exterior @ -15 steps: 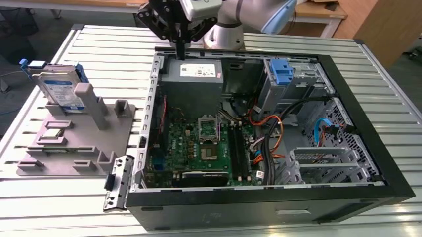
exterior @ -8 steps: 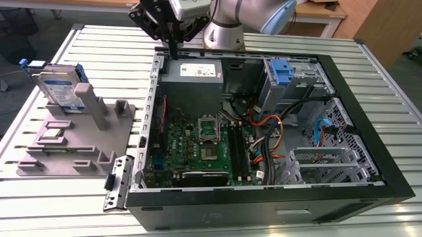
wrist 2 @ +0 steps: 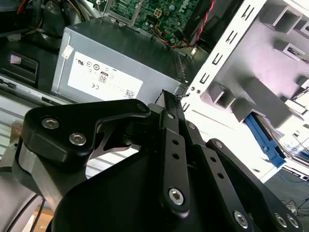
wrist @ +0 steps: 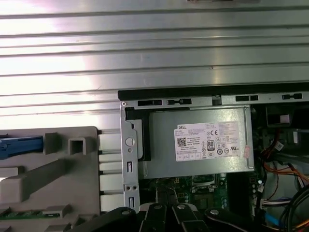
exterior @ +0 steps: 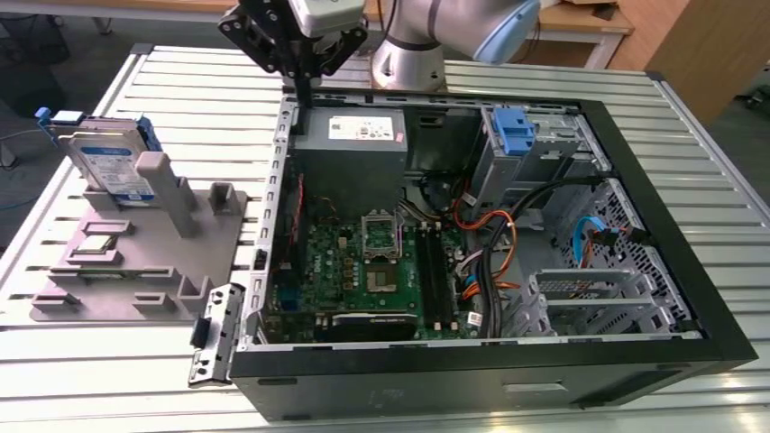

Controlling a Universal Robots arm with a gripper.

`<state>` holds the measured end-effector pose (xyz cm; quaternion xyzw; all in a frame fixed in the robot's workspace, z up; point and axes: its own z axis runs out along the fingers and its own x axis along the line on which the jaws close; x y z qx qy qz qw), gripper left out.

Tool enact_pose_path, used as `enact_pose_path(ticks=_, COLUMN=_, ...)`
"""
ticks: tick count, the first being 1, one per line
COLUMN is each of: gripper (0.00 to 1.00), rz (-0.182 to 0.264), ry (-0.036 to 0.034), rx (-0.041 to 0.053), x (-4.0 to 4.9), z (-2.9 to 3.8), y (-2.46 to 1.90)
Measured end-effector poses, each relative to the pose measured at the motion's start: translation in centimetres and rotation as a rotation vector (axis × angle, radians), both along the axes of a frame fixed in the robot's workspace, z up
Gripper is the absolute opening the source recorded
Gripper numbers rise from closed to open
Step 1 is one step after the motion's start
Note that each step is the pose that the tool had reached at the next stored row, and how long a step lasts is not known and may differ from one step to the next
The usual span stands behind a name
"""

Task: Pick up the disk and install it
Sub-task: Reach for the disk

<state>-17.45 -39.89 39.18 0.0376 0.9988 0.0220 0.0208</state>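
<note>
One gripper (exterior: pixel 301 90) hangs in the exterior view over a far corner of the open computer case (exterior: pixel 481 383). It is above the grey power supply (exterior: pixel 349 133), which has a white printed sticker. The disk (exterior: pixel 108 167), with a blue-and-white label, stands upright in a grey fixture (exterior: pixel 144 271) near the bench (exterior: pixel 72 379) edge at the exterior view's left, well apart from the gripper.

In the second wrist view, the gripper (wrist 2: pixel 169 99) has its fingertips pressed together on nothing, just beside the power supply (wrist 2: pixel 111 72).

In the first wrist view, the sticker (wrist: pixel 207 141) shows black print, a code square and round marks.
</note>
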Motion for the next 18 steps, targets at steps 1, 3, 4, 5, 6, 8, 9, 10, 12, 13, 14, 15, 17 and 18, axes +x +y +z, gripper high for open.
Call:
enact_pose_path(ticks=1, gripper=0.10, rz=0.000, ry=-0.0005, rx=0.0000, x=-0.16, z=0.00, y=0.00)
enact_pose_path(ticks=3, gripper=0.10, rz=0.000, ry=-0.0017, rx=0.0000, x=-0.50, z=0.00, y=0.00)
enact_pose_path(ticks=4, gripper=0.10, rz=0.000, ry=-0.0024, rx=0.0000, x=-0.70, z=-0.01, y=0.00)
enact_pose_path(ticks=5, gripper=0.10, rz=0.000, ry=-0.0030, rx=0.0000, x=-0.87, z=-0.01, y=0.00)
enact_pose_path(ticks=6, gripper=0.10, rz=0.000, ry=-0.0035, rx=0.0001, x=-1.03, z=-0.01, y=0.00)
enact_pose_path(ticks=8, gripper=0.10, rz=0.000, ry=-0.0045, rx=0.0001, x=-1.35, z=-0.01, y=0.00)
enact_pose_path(ticks=9, gripper=0.10, rz=0.000, ry=-0.0050, rx=0.0001, x=-1.52, z=-0.01, y=0.00)
enact_pose_path(ticks=10, gripper=0.10, rz=0.000, ry=-0.0056, rx=0.0001, x=-1.70, z=-0.01, y=0.00)
enact_pose_path(ticks=12, gripper=0.10, rz=0.000, ry=-0.0069, rx=0.0001, x=-2.09, z=-0.02, y=0.00)
enact_pose_path(ticks=13, gripper=0.10, rz=0.000, ry=-0.0076, rx=0.0000, x=-2.29, z=-0.02, y=0.00)
enact_pose_path(ticks=14, gripper=0.10, rz=0.000, ry=-0.0082, rx=0.0001, x=-2.49, z=-0.03, y=0.00)
enact_pose_path(ticks=15, gripper=0.10, rz=0.000, ry=-0.0087, rx=-0.0001, x=-2.69, z=-0.02, y=0.00)
enact_pose_path(ticks=17, gripper=0.10, rz=0.000, ry=-0.0099, rx=0.0001, x=-3.10, z=-0.03, y=0.00)
enact_pose_path(ticks=18, gripper=0.10, rz=0.000, ry=-0.0105, rx=0.0000, x=-3.30, z=-0.03, y=0.00)
